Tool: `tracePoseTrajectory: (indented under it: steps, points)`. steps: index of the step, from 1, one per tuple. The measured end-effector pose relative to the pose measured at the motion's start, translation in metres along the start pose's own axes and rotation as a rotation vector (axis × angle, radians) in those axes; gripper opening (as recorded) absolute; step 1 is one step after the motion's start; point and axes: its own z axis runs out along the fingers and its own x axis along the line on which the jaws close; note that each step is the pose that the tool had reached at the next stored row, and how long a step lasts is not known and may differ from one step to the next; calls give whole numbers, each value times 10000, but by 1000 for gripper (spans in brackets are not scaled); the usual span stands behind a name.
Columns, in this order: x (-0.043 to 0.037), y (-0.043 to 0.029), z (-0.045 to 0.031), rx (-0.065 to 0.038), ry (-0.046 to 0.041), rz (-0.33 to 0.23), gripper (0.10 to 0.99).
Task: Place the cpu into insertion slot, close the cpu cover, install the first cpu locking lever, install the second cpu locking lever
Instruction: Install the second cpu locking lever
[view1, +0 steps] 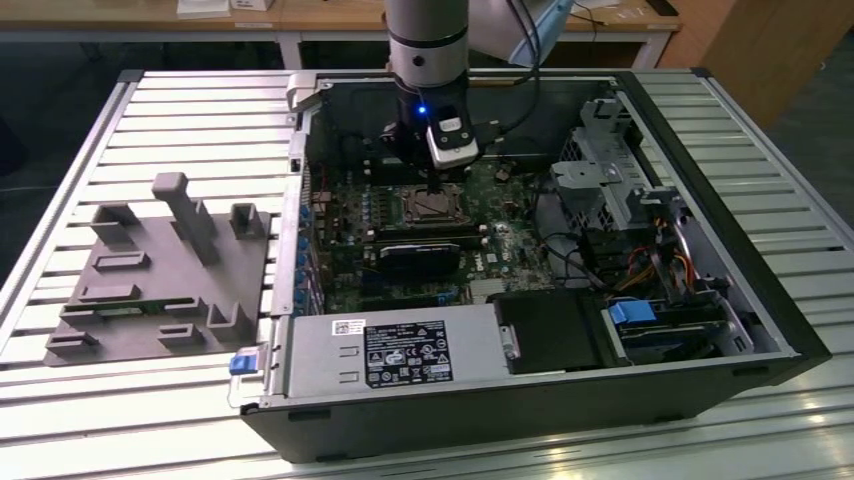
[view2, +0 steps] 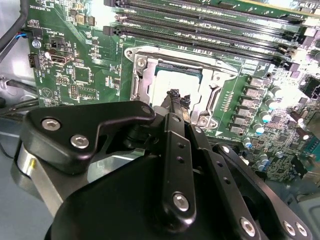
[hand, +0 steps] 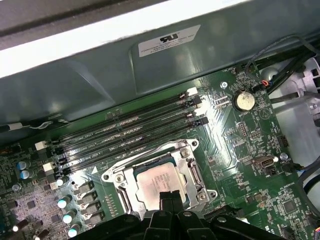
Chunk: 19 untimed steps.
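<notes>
The cpu (hand: 159, 181), a silver-grey square chip, lies flat in the insertion slot (hand: 116, 178) on the green motherboard. The silvery cpu cover (hand: 193, 171) lies down around it, and the chip shows through its window. My gripper (hand: 170, 196) hangs straight over the chip's edge. Its black fingers are shut, tip against tip, with nothing seen between them. In the second wrist view the gripper (view2: 176, 94) points at the cpu (view2: 172, 80) inside the cover (view2: 142, 82). In the exterior view the gripper (view1: 431, 190) stands just above the socket (view1: 430, 207). Whether the levers are latched I cannot tell.
Long black memory slots (hand: 125, 130) run beside the socket. A black card (view1: 414, 255) and the power supply (view1: 387, 355) sit nearer the case front. A drive cage (view1: 614, 180) and cables (view1: 587, 260) fill the exterior view's right. A grey fixture (view1: 160, 270) lies outside the case.
</notes>
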Motion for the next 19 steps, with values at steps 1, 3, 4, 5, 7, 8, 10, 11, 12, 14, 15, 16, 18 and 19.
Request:
tracePoseTrajectory:
  steps: [1, 3, 4, 5, 7, 8, 10, 11, 12, 14, 15, 16, 18, 19]
  points:
    - [-1, -1, 1, -1, 0, 0, 102]
    - [-3, -7, 0, -2, 0, -1, 102]
    - [-5, -12, 0, -1, 0, 0, 102]
    - [-7, -18, 0, -1, 0, 0, 102]
    - [-11, -29, -1, 0, 0, 0, 102]
    - [-14, -35, -1, 0, 0, 0, 102]
    - [-22, -55, -2, 0, 0, 0, 102]
    - [-26, -66, -2, 0, 1, 0, 102]
    - [-31, -78, -3, -1, 0, 1, 102]
    - [-43, -107, -4, 2, 1, 0, 102]
    - [-46, -117, -4, 0, 0, 0, 102]
    - [-49, -123, -4, -1, 0, 0, 102]
    - [-52, -132, -7, 0, 0, 0, 102]
    - [-53, -134, -11, 1, 0, 1, 102]
